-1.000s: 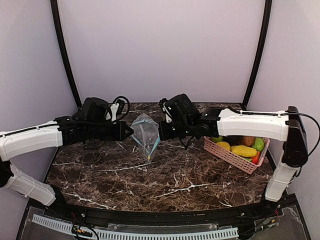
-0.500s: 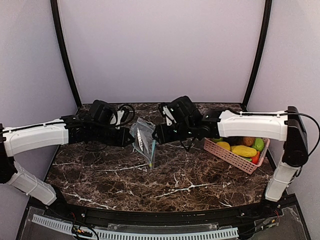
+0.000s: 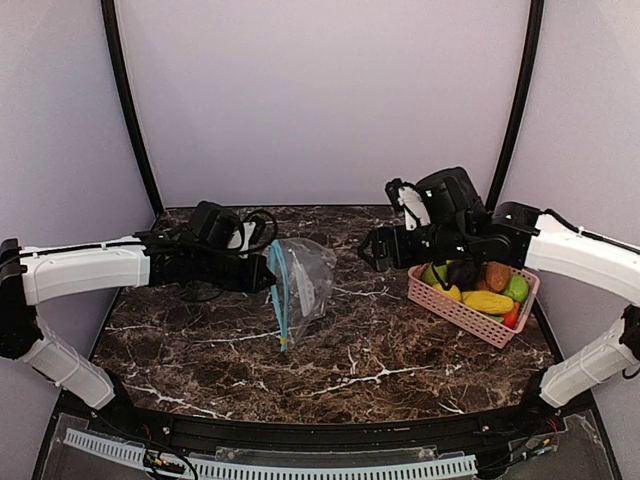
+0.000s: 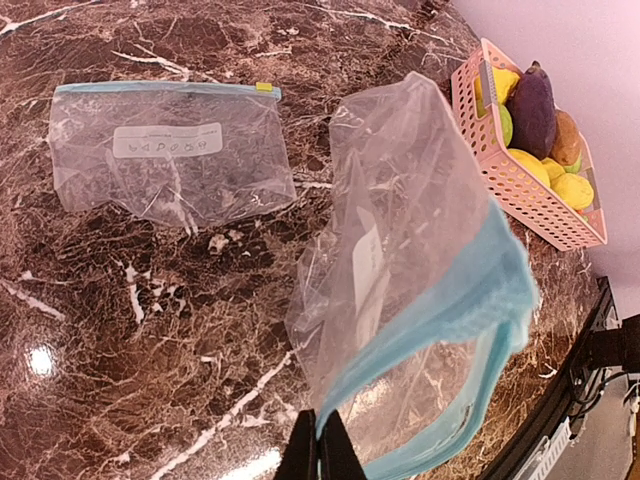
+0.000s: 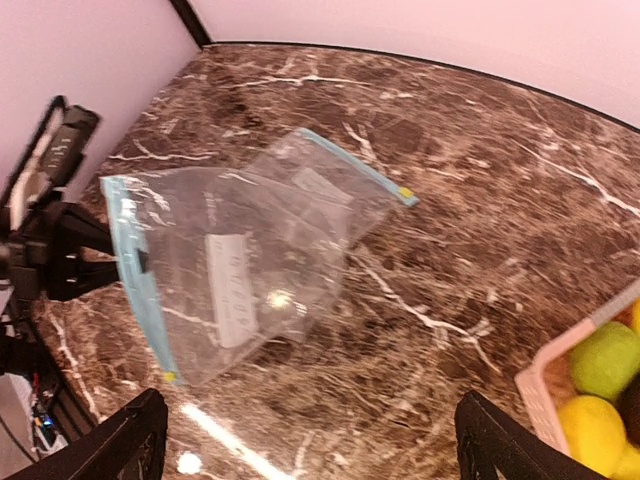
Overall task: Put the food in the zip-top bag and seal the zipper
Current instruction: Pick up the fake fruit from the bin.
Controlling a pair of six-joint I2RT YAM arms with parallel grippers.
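Clear zip-top bag (image 3: 300, 285), blue zipper gaping, is being held over the counter (image 3: 400, 350), pinched by the left claw (image 3: 268, 277). A second bag (image 4: 170, 160) is being left flat, so two. Mostly-yellow food (image 3: 487, 300) is being kept in one pink basket (image 3: 450, 312); right claw (image 3: 368, 250) is being held wide apart, empty.

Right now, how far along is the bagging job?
Done: the left gripper holds the zip-top bag up, mouth open. In hand: the right gripper, open and empty, hangs near the pink basket. Left: every toy fruit sits in that basket; nothing bagged, zipper unsealed.
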